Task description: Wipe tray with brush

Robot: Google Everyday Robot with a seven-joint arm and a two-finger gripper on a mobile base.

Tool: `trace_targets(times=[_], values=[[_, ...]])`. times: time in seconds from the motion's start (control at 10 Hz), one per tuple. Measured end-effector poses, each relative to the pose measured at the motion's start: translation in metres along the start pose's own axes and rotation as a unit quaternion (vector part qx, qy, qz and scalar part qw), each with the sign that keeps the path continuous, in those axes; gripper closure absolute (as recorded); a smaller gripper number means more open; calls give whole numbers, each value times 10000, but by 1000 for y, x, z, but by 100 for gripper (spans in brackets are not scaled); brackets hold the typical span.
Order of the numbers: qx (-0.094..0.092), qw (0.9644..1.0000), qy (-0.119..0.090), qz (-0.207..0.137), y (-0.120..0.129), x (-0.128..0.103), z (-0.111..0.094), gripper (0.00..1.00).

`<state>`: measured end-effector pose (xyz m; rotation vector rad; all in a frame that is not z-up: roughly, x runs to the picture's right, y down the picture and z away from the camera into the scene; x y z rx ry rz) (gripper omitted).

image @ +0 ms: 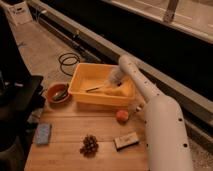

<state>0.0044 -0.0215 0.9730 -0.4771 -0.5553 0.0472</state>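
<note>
A yellow tray stands at the far edge of the wooden table. My white arm reaches from the lower right into it. My gripper is down inside the tray near its right half. A dark brush sticks out to the left from the gripper and lies low over the tray floor. A pale yellow lump lies in the tray's right part, under the gripper.
An orange bowl with a utensil stands left of the tray. On the wooden table lie an orange ball, a dark block, a bunch of dark grapes and a blue sponge. A black cable coils on the floor behind.
</note>
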Motion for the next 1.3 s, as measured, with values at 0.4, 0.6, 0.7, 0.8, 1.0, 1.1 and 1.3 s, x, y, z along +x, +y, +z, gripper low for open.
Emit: trace_targets(times=[0.4,0.6,0.7,0.8,1.0,1.1,1.3], values=[[-56,9999,-117,-70,18,-43,16,100],[-33,10000,-21,-24,22,-37,11,100],[-3,10000,45,13,20,-28,6,100],[35,9999,148,49,16,-11,-2,100],[74,9994,323,86,5,21,-15,100],[100,9992,385,76,-2,31,-18,100],[129,9992,388,42,-11,33,-19,100]])
